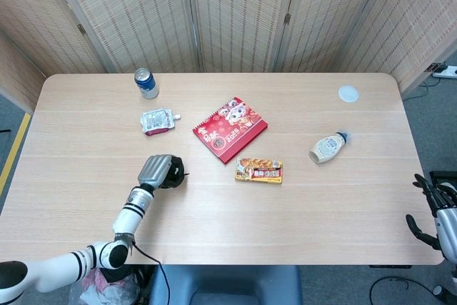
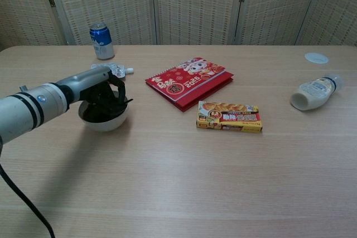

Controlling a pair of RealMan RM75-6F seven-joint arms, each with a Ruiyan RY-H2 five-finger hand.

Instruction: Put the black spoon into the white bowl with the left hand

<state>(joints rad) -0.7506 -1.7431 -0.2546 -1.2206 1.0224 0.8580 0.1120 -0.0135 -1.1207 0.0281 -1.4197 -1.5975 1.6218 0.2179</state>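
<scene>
Wooden table [image 1: 214,205] carries a red booklet [image 1: 230,128], then the white bowl [image 2: 106,121] at front left. Left hand [image 2: 107,94] sits over the bowl, dark fingers curled down inside; black spoon [image 2: 124,103] seems to lie there (grip unclear). Right hand [image 1: 437,212], off the table edge, holds nothing, fingers apart.

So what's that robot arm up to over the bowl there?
The robot's left hand sits over the white bowl, which it is meant to drop a black spoon into. The hand's dark fingers hide the bowl's inside, so the spoon can't be picked out. The right hand hangs off the table's edge, holding nothing.
</scene>
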